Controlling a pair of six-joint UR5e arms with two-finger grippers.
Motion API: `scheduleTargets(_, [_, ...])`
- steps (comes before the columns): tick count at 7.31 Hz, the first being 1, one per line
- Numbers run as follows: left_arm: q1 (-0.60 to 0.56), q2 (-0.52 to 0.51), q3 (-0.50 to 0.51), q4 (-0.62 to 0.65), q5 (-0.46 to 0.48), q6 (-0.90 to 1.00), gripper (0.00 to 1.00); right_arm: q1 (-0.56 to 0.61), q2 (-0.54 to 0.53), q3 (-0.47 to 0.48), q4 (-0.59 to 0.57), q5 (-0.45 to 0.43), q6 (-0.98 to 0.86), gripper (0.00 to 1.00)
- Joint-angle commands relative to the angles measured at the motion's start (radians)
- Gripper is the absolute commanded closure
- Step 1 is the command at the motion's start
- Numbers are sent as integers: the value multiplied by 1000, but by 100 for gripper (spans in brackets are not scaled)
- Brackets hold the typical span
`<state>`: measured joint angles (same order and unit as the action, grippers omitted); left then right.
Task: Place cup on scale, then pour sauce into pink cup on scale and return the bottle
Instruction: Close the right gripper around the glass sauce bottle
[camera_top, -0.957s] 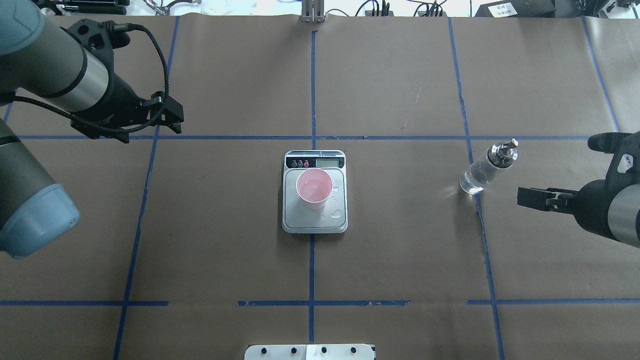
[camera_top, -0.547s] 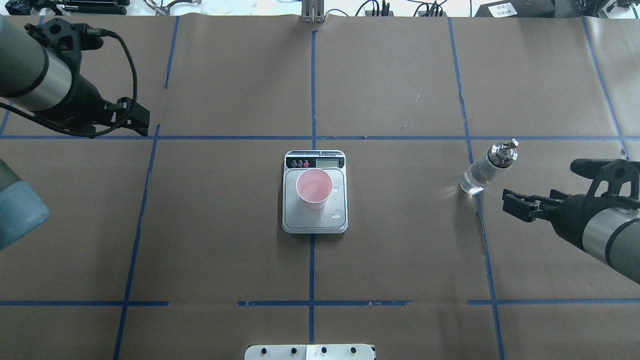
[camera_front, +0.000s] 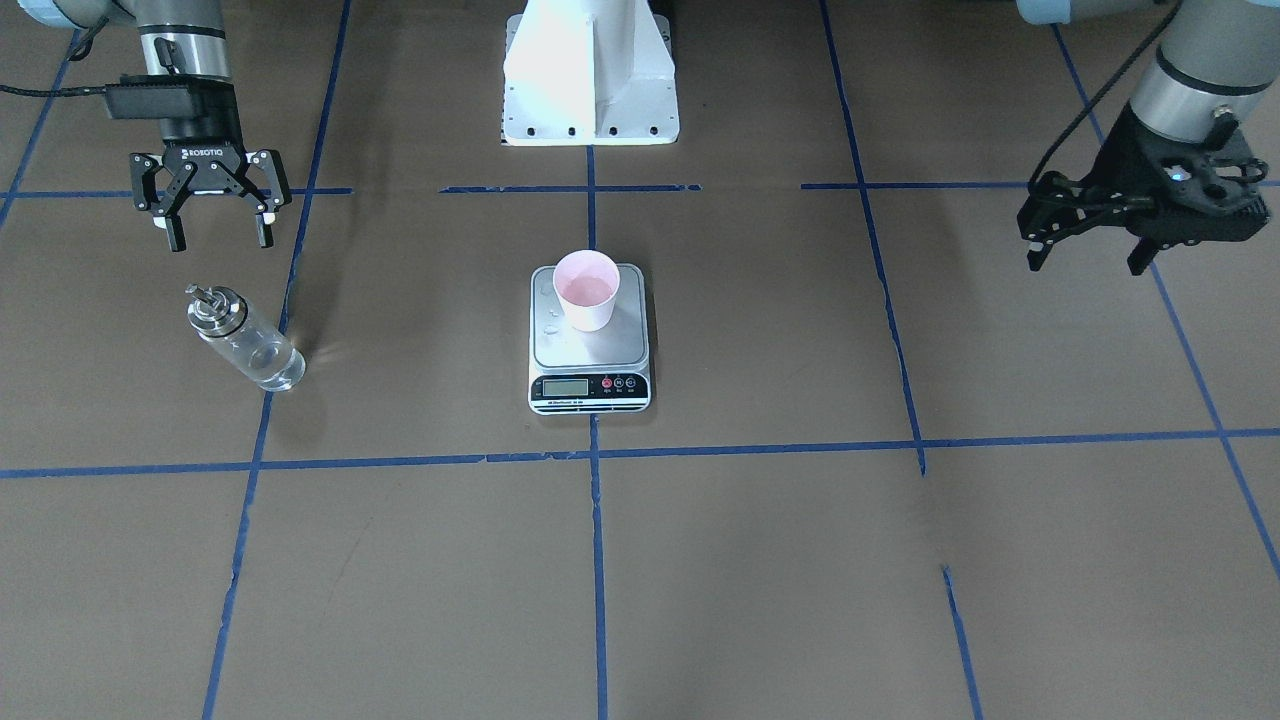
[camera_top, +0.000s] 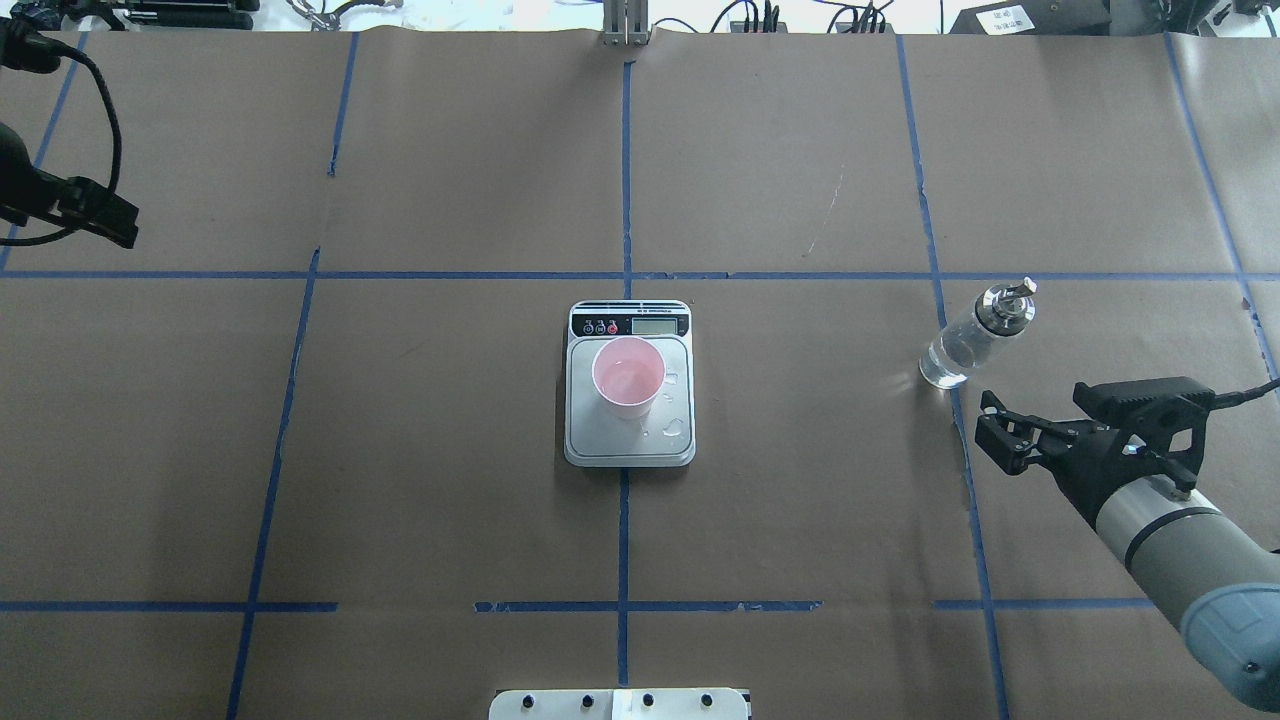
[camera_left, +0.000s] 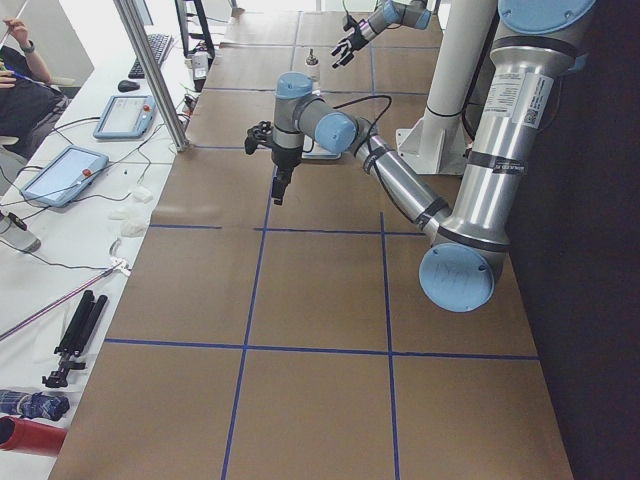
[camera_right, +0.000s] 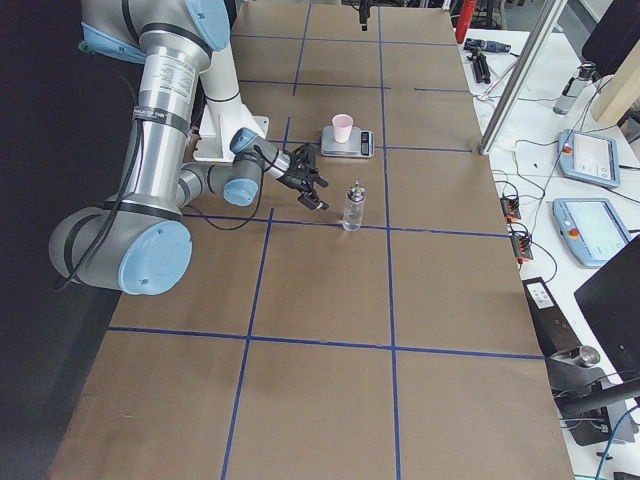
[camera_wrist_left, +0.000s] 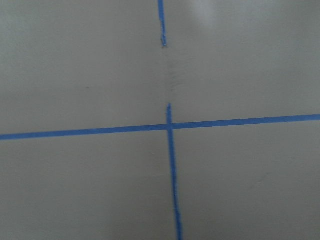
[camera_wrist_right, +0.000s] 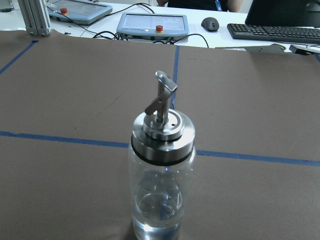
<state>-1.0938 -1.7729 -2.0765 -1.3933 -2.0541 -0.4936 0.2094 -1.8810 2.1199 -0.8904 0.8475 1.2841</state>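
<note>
Both the left gripper (camera_front: 1085, 262) and the right gripper (camera_front: 218, 240) hang with fingers apart, and since the right one sits near the upright glass bottle (camera_front: 238, 335), well apart from the pink cup (camera_front: 588, 290) on the kitchen scale (camera_front: 590, 352), a stray swing could topple it, spilling sauce (camera_wrist_right: 156, 227).

The scale's (camera_front: 600, 350) digits are too small to read; the bottle's (camera_wrist_right: 161, 180) base runs off the right wrist view; the left gripper (camera_top: 100, 215) is mostly cut off overhead; the tape (camera_wrist_left: 170, 126) looks blurred.
</note>
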Motion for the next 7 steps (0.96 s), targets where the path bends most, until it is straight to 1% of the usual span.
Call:
scheduleTargets(1, [-40, 13, 59, -60, 0, 66, 0, -13, 68, -105, 41, -63, -2, 0])
scheduleTargets(2, [-44, 16, 96, -106, 3, 69, 0, -15, 82, -133, 47, -71, -11, 0])
scheduleTargets(3, [-66, 18, 133, -151, 3, 87, 0, -10, 83, -144, 60, -73, -81, 0])
scheduleTargets(4, [-99, 18, 166, -167, 3, 149, 0, -12, 85, -158, 108, -73, -121, 0])
scheduleTargets(5, [-124, 17, 190, -168, 3, 192, 0, 1, 85, -181, 125, -70, -138, 0])
scheduleTargets(7, [-127, 15, 196, -168, 3, 198, 0, 37, 132, -211, 125, -68, -187, 0])
